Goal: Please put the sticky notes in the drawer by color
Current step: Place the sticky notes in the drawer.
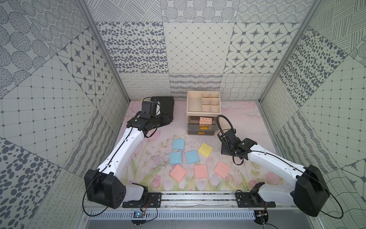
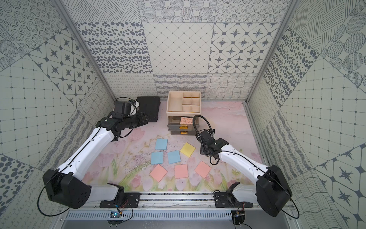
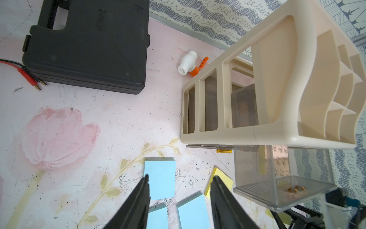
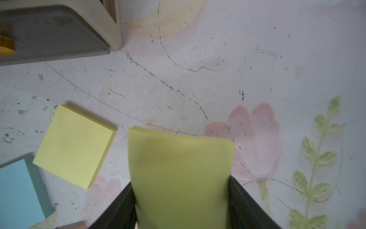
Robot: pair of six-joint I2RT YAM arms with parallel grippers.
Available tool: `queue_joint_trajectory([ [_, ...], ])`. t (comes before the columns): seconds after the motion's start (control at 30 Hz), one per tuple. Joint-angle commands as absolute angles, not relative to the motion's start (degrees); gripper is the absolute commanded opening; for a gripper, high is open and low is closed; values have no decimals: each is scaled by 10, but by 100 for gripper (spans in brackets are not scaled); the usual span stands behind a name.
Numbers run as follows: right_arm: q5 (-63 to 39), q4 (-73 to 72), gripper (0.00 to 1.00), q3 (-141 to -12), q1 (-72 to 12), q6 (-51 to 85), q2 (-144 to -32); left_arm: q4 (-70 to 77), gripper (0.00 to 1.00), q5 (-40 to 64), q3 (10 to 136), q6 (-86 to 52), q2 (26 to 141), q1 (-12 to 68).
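Note:
The cream drawer [image 1: 193, 103] stands at the back, its top drawer [image 1: 198, 121] pulled out. On the table before it lie three blue sticky notes [image 1: 178, 144] [image 1: 175, 158] [image 1: 192, 156], one yellow [image 1: 205, 149] and three pink [image 1: 178, 172] [image 1: 200, 171] [image 1: 222, 169]. My right gripper [image 4: 181, 198] holds another yellow sticky note [image 4: 180, 168], lifted off the table right of the loose yellow one [image 4: 75, 144]. In both top views that gripper [image 1: 225, 147] hides the held note. My left gripper [image 3: 180, 177] is open and empty, hovering left of the drawer [image 3: 247, 111].
A flat black case [image 1: 166, 105] lies at the back left, by my left wrist. A white valve with an orange handle [image 3: 188, 65] sits behind the cabinet, and red plug leads [image 3: 29, 79] beside the case. A pink patterned sheet [image 1: 206, 120] lies in the open top drawer.

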State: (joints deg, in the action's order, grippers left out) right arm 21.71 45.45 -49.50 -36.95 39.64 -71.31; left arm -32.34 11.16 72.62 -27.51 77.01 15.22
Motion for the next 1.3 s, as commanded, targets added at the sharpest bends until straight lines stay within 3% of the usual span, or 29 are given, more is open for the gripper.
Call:
queue_joint_trajectory([
  [0.0, 248, 521, 69, -548, -372, 381, -671, -315, 53, 106, 727, -270, 771, 151],
  [0.23, 261, 571, 70, -671, -372, 342, -635, -304, 53, 113, 722, -279, 775, 151],
  [0.43, 242, 509, 71, -747, -372, 311, -676, -302, 53, 112, 717, -278, 769, 151],
  [0.77, 203, 361, 72, -791, -382, 288, -780, -309, 53, 109, 719, -273, 765, 151],
  [1.27, 223, 265, 74, -837, -426, 239, -866, -309, 53, 102, 715, -265, 761, 149],
])
